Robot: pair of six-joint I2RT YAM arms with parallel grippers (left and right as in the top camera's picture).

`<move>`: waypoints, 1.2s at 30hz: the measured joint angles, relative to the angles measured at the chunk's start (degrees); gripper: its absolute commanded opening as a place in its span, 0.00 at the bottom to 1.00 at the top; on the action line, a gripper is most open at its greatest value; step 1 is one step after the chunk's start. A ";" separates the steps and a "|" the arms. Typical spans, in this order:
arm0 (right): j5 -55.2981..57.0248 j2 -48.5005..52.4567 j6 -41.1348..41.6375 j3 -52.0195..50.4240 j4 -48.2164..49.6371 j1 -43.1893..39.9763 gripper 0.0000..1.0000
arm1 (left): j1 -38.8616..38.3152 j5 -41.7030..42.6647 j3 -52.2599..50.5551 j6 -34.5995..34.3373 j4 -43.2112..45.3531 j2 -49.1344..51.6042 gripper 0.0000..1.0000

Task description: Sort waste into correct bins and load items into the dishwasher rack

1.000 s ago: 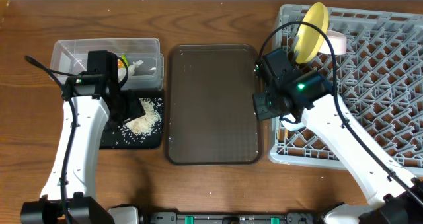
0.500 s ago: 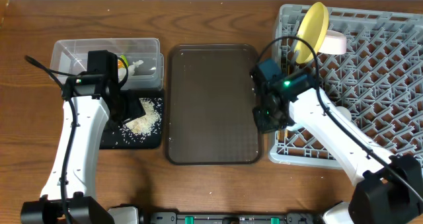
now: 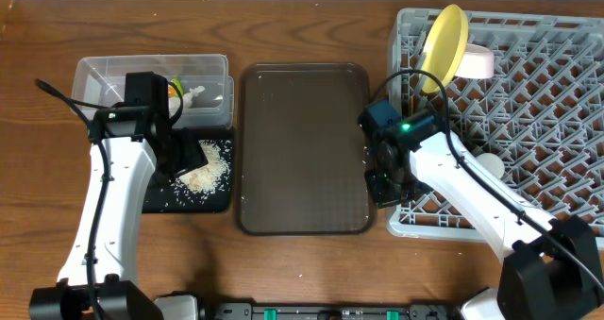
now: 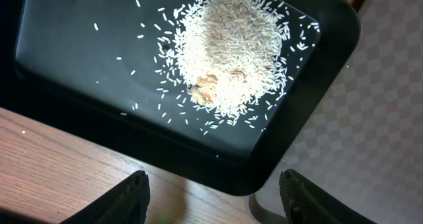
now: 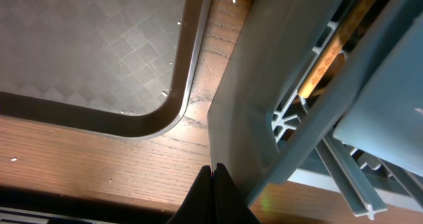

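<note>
- The right pincer [image 5: 213,182] is pressed shut on nothing, low over the counter [image 3: 311,273] between the near-left corner of the dishwasher rack [image 3: 547,103] and the serving tray [image 3: 302,150].
- Through the rack's wall there, a wooden chopstick [image 5: 322,69] shows.
- The left pincer [image 4: 213,187] hangs with its jaws well apart and empty above the near rim of the black tray [image 3: 165,199], which holds a heap of rice [image 3: 206,172] with stray grains around it.
- The brown serving tray holds only a few grains.
- Just beyond the black tray, the clear tub [image 3: 104,75] holds an orange-and-green wrapper [image 3: 174,88], partly hidden by the arm.
- Mid-rack lies a white round dish [image 3: 489,164]; in the far-left corner the yellow plate [image 3: 444,44] stands on edge with the pale cup [image 3: 475,62] beside it.
- Since a second ago the right arm has come nearer, away from the plate; the left has not moved.
- The counter is brown wood, with a pale strip along its far edge.
</note>
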 measured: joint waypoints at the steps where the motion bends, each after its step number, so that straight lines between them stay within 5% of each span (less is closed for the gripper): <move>1: -0.02 0.00 0.00 0.00 -0.13 0.00 0.01 | 0.00 0.00 0.00 -0.02 0.00 0.00 0.66; 28: 0.92 0.02 2.32 -0.02 -6.67 0.00 0.01 | 0.00 0.00 0.00 -0.02 0.00 0.00 0.66; 36: -0.59 -0.02 1.99 -0.39 -1.25 0.00 0.01 | 0.00 0.00 0.00 -0.26 0.00 0.00 0.74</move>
